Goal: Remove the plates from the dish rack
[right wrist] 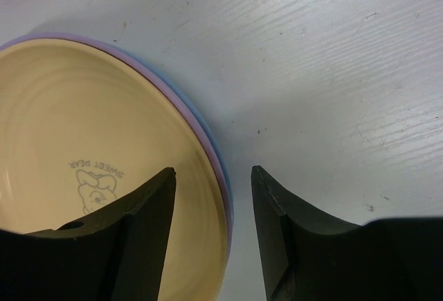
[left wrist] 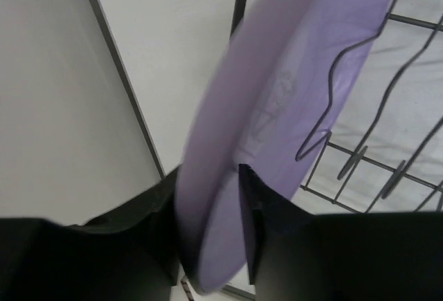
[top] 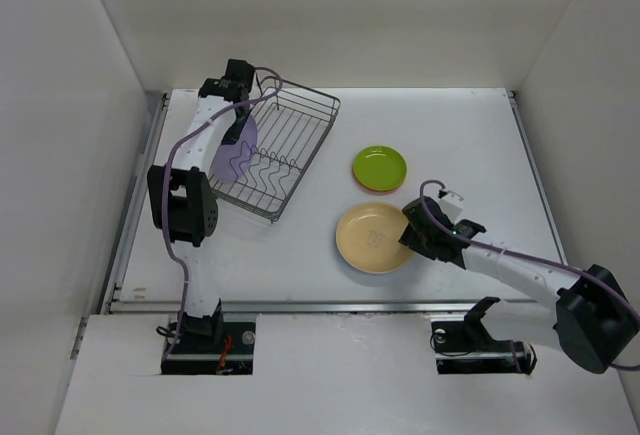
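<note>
Now, step in hand: setting the lavender plate into the dish rack point(top: 290, 140), as I judge it.
Lavender plate point(left wrist: 291, 73): on edge at the rack's left end, leaning against the wavy wire dividers.
Left end effector point(left wrist: 208, 173): closed onto the lavender plate's rim, one finger on each face as far as the wrist view shows.
Right end effector point(right wrist: 212, 171): fingers apart and holding nothing, above the edge of the stack well to the right of the rack.
Cream-yellow plate point(right wrist: 83, 128): flat on the counter point(top: 450, 125), right of the rack and nearer the arms, on top of a blue plate point(right wrist: 219, 159) of which only the rim shows.
Lime-green plate point(top: 380, 165): just right of the rack, lying on the orange plate point(top: 372, 188).
Handling: the plate looks like light, stiff plastic with a smooth, probably slippery face. It is unlikely to break, but it could swivel in a pinch grip.
Where to hold: on the rim, deep enough that both fingers bear on the flat faces. Lower it along the divider slot so the wire does not catch it.
Surface: a white, scuffed, faintly ribbed counter, flat and bare around the rack.
Room: plain white walls point(top: 330, 15) stand close behind the rack and on its left, so there is little space to swing that way.
</note>
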